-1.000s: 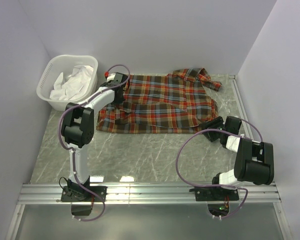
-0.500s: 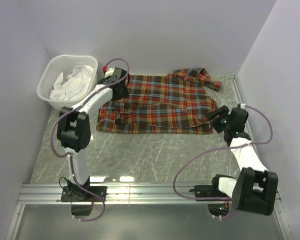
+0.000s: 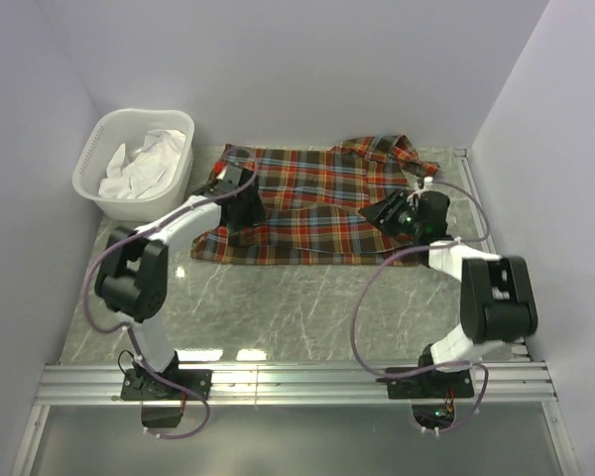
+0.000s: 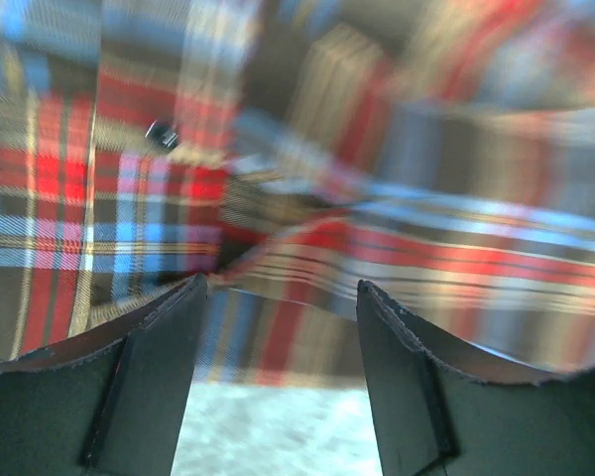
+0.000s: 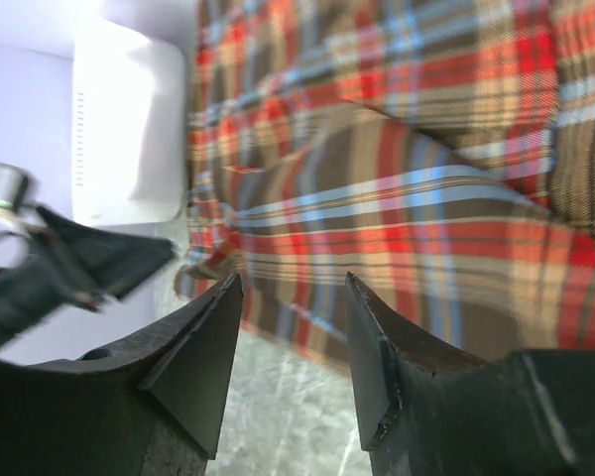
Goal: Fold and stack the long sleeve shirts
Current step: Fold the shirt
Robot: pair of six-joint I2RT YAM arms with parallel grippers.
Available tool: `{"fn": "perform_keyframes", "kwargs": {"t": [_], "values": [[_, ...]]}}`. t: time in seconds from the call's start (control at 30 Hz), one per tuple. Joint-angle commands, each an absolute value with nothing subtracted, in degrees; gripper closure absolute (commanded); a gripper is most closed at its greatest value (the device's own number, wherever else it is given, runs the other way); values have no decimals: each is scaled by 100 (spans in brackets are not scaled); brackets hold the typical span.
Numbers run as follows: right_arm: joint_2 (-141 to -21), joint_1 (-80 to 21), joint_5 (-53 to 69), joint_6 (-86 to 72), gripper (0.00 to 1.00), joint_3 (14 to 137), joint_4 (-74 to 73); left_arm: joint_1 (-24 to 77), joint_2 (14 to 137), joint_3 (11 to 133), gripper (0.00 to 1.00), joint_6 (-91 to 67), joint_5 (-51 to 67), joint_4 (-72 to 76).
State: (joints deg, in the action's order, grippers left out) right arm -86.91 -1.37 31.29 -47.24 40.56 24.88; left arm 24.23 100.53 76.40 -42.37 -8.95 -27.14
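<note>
Where the shirt lies: the plaid shirt [image 3: 317, 203] is spread across the far half of the table [image 3: 278, 297], with a sleeve toward the far right corner and its near edge roughly straight.
My left gripper [image 3: 243, 203]: low over the left part of the shirt, fingers apart with nothing between them. Through the gap I see rumpled plaid and a strip of bare table at the hem.
My right gripper [image 3: 392, 211]: over the shirt's right part, pointing left across it, fingers parted and gripping nothing. I cannot tell whether the tips touch the cloth.
Basket [image 3: 87, 178]: white, at the far left of the table near the shirt's left end, with white cloth [image 3: 144, 169] inside.
</note>
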Motion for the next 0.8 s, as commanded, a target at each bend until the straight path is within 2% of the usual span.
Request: {"fn": "perform_keyframes", "kwargs": {"t": [0.0, 0.13, 0.3, 0.37, 0.63, 0.77], "values": [[-9394, -97, 3506, -4983, 48, 4324, 3594, 2233, 10466, 7287, 33, -4552, -563, -2321], [-10211, 219, 3525, -5430, 51, 3886, 4470, 1759, 10556, 6621, 35, -4921, -212, -2093], [-10599, 904, 3524, -6158, 53, 3123, 5113, 1617, 10398, 6100, 36, -5150, -422, -2153], [-10512, 993, 3428, -6266, 57, 2963, 5238, 1547, 10371, 5881, 36, -5246, -361, -2171], [-9142, 1046, 2190, -5186, 55, 3032, 2457, 1494, 9766, 4976, 33, -5510, -264, -2311], [-8518, 1037, 1943, -4791, 53, 2962, 1882, 1494, 9072, 4387, 29, -5651, -255, -2487]]}}
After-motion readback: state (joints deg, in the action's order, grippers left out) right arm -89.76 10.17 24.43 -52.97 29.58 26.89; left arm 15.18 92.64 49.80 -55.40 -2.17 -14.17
